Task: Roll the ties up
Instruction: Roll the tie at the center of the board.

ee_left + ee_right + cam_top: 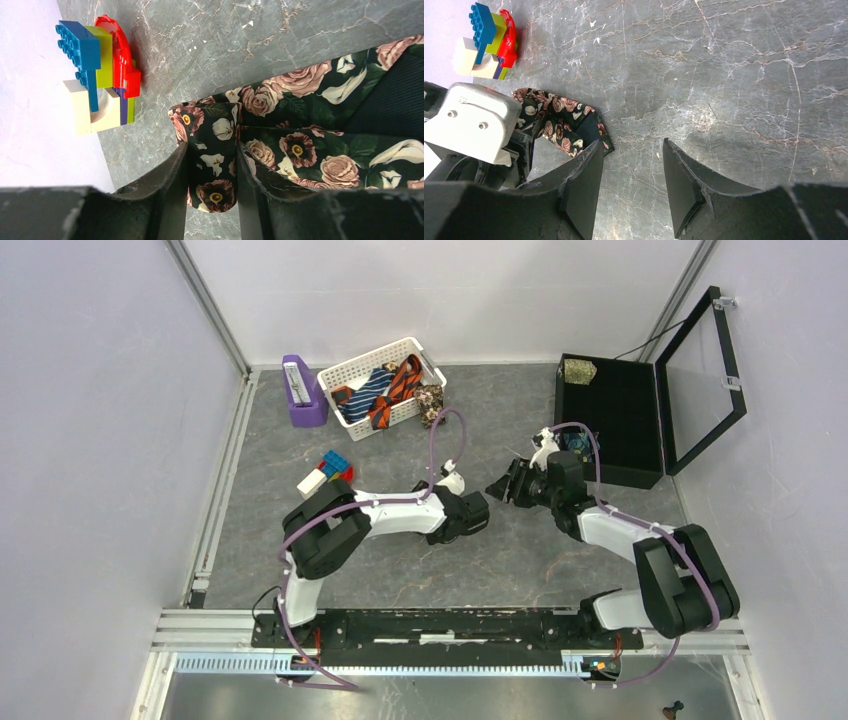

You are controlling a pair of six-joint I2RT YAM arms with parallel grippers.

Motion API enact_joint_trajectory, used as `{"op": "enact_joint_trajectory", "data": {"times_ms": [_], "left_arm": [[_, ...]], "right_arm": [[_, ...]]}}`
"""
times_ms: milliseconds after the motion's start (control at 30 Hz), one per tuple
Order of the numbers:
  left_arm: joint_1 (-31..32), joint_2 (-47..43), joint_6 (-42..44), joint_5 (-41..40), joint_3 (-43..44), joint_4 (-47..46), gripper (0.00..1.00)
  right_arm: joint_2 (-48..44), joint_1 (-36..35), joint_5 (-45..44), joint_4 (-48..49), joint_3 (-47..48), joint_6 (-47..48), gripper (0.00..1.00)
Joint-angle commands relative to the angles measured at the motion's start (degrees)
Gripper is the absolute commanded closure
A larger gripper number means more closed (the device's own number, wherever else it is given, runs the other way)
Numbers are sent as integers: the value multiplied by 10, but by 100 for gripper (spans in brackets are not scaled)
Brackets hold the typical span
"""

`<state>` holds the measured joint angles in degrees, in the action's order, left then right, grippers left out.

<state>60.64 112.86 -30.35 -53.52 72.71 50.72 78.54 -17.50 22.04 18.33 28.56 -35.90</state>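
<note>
Dark floral tie (300, 150) lay on the grey table (724, 75) between the two arms, with one folded end clamped in the left gripper (210, 165). Only the left wrist cam showed that grip: fabric filled the gap between both fingers and the rest ran off the frame to the right. From the top cam I couldn't make the tie out at all, since the left wrist covered it.

Right gripper (631, 150) had its fingers apart with nothing between them, only bare table below. It hung just beside the tie's edge, and I couldn't tell if it touched. Right wrist cam also showed the left arm's white housing sitting over part of the tie.

Toy blocks (100, 75) sat near the tie but clear of it in both wrist cams.

Top cam alone gave the rest:
- White basket (370, 355) at the back held a navy-white striped tie (365, 395) and an orange-black striped tie (398, 385), with a tan floral tie (430, 400) at its right corner.
- Purple holder (303, 390) stood just left of the basket.
- Black case (610, 415) sat back right with its lid open and an olive-gold roll (578, 370) in its back-left compartment.
</note>
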Motion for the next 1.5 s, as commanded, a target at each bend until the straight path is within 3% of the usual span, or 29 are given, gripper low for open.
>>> {"op": "enact_joint_trajectory", "data": {"times_ms": [0, 267, 467, 800, 1033, 1267, 1367, 1467], "left_arm": [[10, 18, -13, 26, 22, -8, 54], [14, -2, 0, 77, 15, -48, 33], [13, -42, 17, 131, 2, -96, 23], [12, -91, 18, 178, -5, -127, 19], [3, -198, 18, 217, -45, -161, 17], [-69, -347, 25, 330, -164, -247, 14], [-114, -421, 22, 359, -230, -286, 6], [-196, -494, 11, 459, -313, -350, 0]], "right_arm": [[-23, 7, 9, 4, -5, 14, 46], [-31, 12, 9, 0, -5, 14, 45], [-33, 12, 12, -4, -1, 14, 45], [-28, 11, 9, -9, 5, 14, 45], [-29, 6, 5, -20, 17, 13, 45], [-30, -30, -13, -33, 40, 8, 45], [-25, -58, -25, -36, 56, 4, 45], [-13, -98, -42, -40, 75, -1, 45]]}}
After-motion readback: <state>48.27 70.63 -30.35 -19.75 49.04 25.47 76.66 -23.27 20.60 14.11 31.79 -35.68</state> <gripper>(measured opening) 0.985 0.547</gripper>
